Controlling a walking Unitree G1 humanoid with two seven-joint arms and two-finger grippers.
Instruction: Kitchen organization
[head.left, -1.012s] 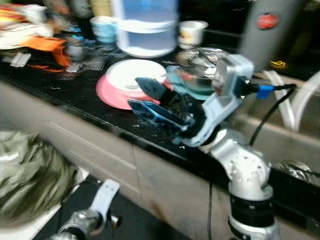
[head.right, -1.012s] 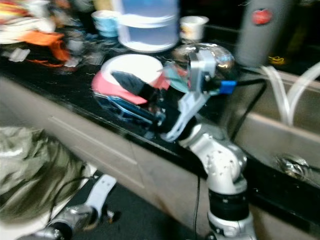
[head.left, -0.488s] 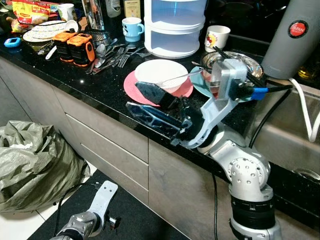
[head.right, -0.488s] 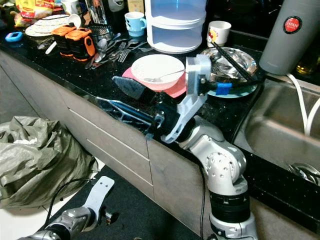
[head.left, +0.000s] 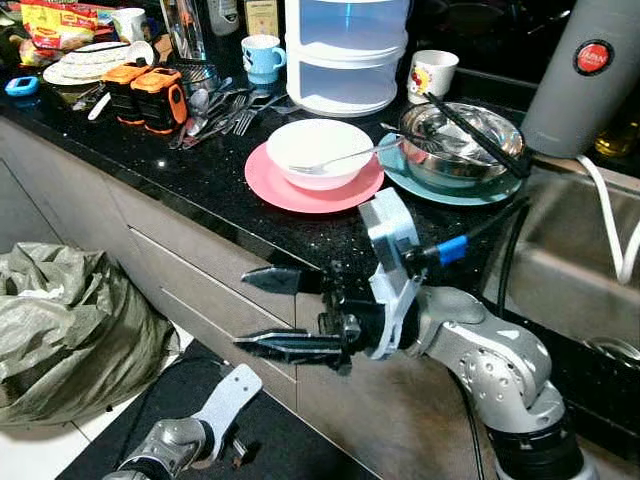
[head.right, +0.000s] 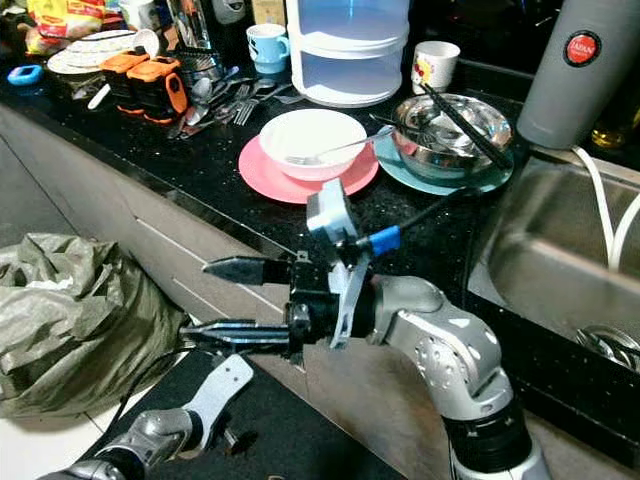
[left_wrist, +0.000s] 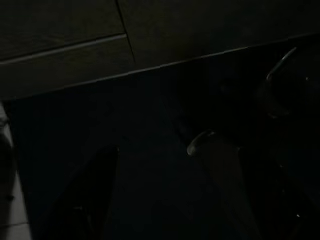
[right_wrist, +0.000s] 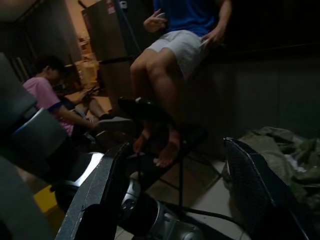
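The right gripper (head.left: 272, 312) is positioned in front of the cabinet face below the near edge of the black table (head.left: 200, 180). Its jaws point left, are spread wide apart, and hold nothing. The two black fingers (right_wrist: 100, 195) frame a dim room in the right wrist view, where a seated person (right_wrist: 175, 55) in a blue top and another person (right_wrist: 45, 95) in pink are visible.

The left gripper (head.left: 225, 410) hangs low near the dark floor mat, at the lower left. The state of its jaws cannot be determined; the left wrist view is very dark.

On the table, a white bowl (head.left: 320, 152) with a spoon (head.left: 345, 158) sits on a pink plate (head.left: 290, 190). Just to the right, a steel bowl (head.left: 460, 145) with black chopsticks (head.left: 475, 130) rests on a teal plate (head.left: 440, 190). A blue mug (head.left: 262, 58) and a clear stacked container (head.left: 345, 50) are located at the far side. Loose cutlery (head.left: 215, 110) and orange tools (head.left: 145, 90) lie at the far left. A grey cylinder (head.left: 590, 70) is located by the sink (head.left: 580, 280) on the right. A crumpled green bag (head.left: 70, 320) lies on the floor at left.
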